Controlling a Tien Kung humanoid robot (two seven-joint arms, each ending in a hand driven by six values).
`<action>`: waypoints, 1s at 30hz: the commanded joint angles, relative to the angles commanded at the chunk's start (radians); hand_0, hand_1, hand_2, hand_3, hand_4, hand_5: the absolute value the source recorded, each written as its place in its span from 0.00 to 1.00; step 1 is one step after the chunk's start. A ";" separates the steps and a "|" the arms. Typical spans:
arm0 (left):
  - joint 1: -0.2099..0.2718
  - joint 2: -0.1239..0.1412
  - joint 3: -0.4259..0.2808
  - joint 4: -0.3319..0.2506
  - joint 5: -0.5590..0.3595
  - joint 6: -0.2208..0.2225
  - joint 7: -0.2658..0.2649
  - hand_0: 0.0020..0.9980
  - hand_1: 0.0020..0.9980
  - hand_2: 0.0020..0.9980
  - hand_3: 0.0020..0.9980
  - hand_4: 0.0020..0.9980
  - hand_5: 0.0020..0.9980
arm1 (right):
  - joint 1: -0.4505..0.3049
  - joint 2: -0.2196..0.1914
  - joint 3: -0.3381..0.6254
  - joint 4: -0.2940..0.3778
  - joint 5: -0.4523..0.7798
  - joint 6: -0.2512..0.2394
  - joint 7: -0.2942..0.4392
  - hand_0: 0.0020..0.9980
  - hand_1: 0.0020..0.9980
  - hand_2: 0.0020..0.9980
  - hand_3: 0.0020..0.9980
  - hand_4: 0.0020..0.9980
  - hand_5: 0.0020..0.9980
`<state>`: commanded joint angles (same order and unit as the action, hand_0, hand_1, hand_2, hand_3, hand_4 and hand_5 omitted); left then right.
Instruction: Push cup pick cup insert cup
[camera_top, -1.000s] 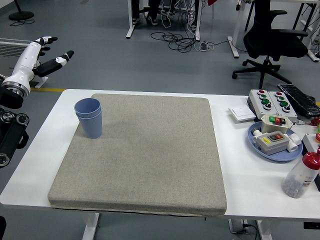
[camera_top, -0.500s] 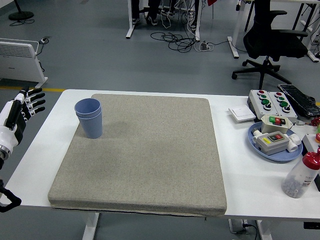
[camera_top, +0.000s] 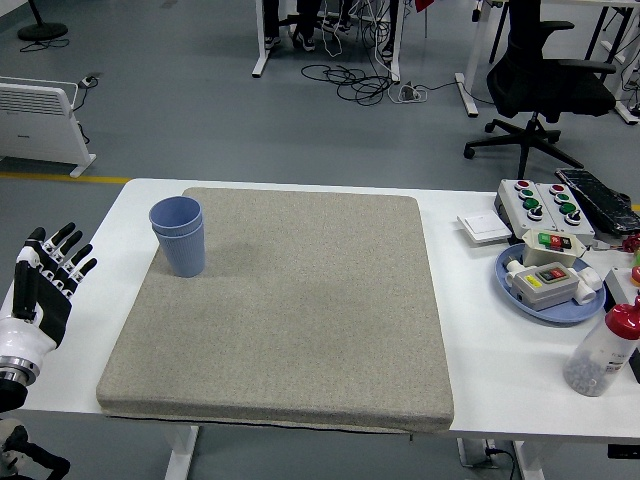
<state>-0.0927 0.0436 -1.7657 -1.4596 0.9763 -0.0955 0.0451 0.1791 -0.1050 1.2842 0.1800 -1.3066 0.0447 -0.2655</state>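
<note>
Blue plastic cups, one nested inside the other, stand upright near the far-left corner of the grey felt mat on the white table. Over the last second I have brought my left hand down from high above the floor to the table's left edge, well clear of the cups, fingers spread and holding nothing. I read that as an approach to the cups. My right hand is out of view.
</note>
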 joint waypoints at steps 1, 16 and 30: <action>0.001 0.000 0.005 -0.001 -0.005 0.000 -0.001 0.90 0.94 0.97 0.90 0.61 1.00 | 0.001 0.000 -0.001 0.000 0.001 0.000 0.000 0.72 0.66 0.66 0.58 0.09 0.54; -0.006 -0.011 0.030 0.011 0.013 0.001 -0.004 0.94 0.97 1.00 0.98 0.62 1.00 | 0.006 -0.004 0.000 0.000 -0.002 0.000 -0.002 0.72 0.66 0.66 0.58 0.09 0.54; -0.010 -0.016 0.030 0.025 0.026 0.008 -0.002 0.94 0.98 1.00 0.98 0.62 1.00 | 0.009 -0.005 0.000 0.000 -0.003 -0.003 -0.001 0.72 0.66 0.67 0.58 0.09 0.54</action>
<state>-0.1023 0.0280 -1.7356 -1.4350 1.0018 -0.0876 0.0426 0.1877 -0.1096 1.2844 0.1800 -1.3097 0.0421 -0.2660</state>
